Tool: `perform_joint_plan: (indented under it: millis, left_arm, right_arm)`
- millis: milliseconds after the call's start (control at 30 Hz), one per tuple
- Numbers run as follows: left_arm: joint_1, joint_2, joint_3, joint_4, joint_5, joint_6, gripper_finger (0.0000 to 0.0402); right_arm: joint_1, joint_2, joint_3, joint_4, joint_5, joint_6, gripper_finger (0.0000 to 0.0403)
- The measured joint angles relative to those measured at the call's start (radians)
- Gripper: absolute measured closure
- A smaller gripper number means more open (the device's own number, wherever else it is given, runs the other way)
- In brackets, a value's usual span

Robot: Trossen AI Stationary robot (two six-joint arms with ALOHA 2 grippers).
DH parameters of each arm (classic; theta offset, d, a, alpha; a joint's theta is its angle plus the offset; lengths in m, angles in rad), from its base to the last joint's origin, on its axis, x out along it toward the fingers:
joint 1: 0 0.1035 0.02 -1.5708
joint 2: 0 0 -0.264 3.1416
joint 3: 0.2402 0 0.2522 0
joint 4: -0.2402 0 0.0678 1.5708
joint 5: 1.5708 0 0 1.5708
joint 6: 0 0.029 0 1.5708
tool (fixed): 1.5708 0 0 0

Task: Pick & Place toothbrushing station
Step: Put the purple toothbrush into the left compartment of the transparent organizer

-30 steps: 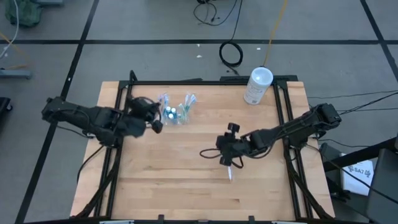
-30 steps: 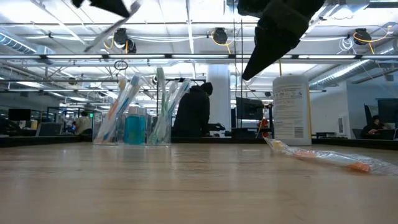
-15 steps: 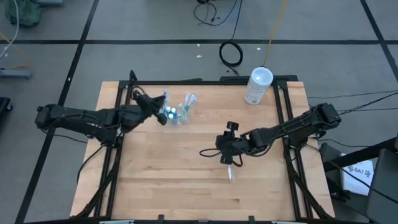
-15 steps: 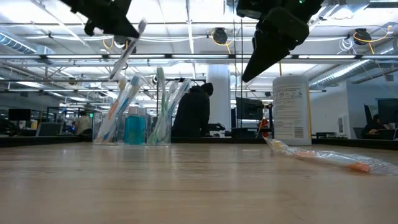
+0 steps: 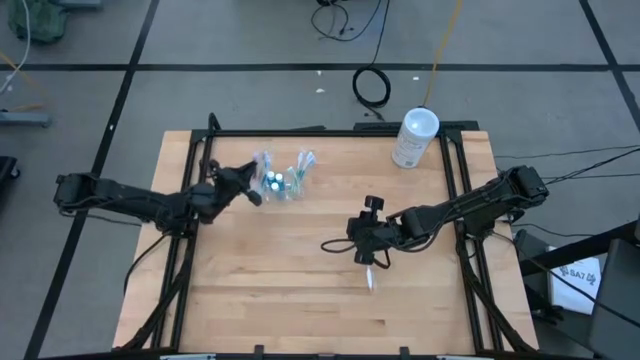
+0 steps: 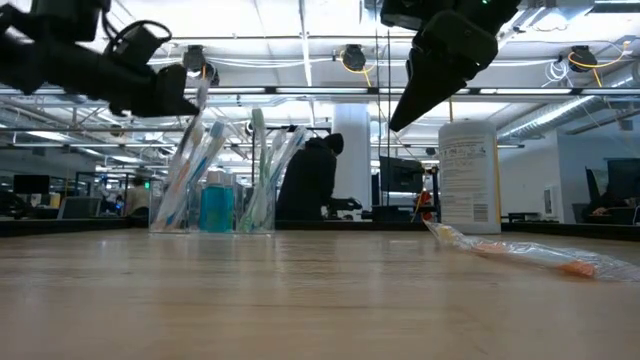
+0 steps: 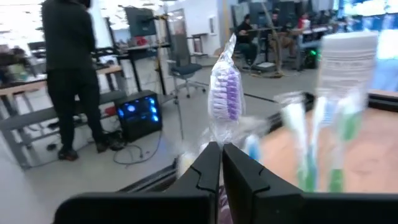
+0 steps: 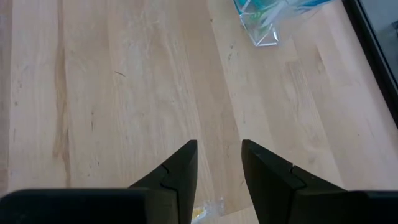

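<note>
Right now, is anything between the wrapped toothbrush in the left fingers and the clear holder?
Nothing visible blocks it. The left gripper, shut on the wrapped toothbrush, sits just beside the clear holder. Only the toothbrushes already standing inside crowd its opening. The right gripper hovers open, well away.

- A white cylindrical canister (image 5: 414, 138) with a round lid stands at the table's far edge, well beyond the right gripper (image 5: 372, 262).
- A plastic-wrapped toothbrush (image 6: 520, 252) lies flat on the wooden table (image 5: 300, 290), just beneath that gripper.
- A coiled black cable (image 5: 372, 86) rests on the floor, farther off.
</note>
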Motion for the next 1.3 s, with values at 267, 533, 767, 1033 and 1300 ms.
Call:
perform_joint_plan:
  millis: [267,533,767,1033,1300]
  left_arm:
    - [0.007,0.000,-0.138,0.032,-0.023,-0.172,0.0397]
    - [0.009,0.000,-0.159,0.017,0.020,-0.191,0.0384]
    - [0.008,0.000,-0.157,0.016,0.047,-0.218,0.0397]
    - [0.008,0.000,-0.157,0.006,0.053,-0.233,0.0310]
    - [0.008,0.000,-0.099,0.007,0.055,-0.222,0.0233]
  right_arm:
    - [-0.002,0.000,0.000,0.005,0.002,-0.021,0.0287]
    - [-0.003,0.000,0.000,0.040,0.004,0.010,0.0287]
    - [-0.046,0.000,0.000,0.109,0.004,0.118,0.0287]
    - [-0.052,0.000,0.000,-0.061,0.003,0.323,0.0287]
    - [-0.003,-0.001,-0.075,-0.027,-0.025,0.534,0.0287]
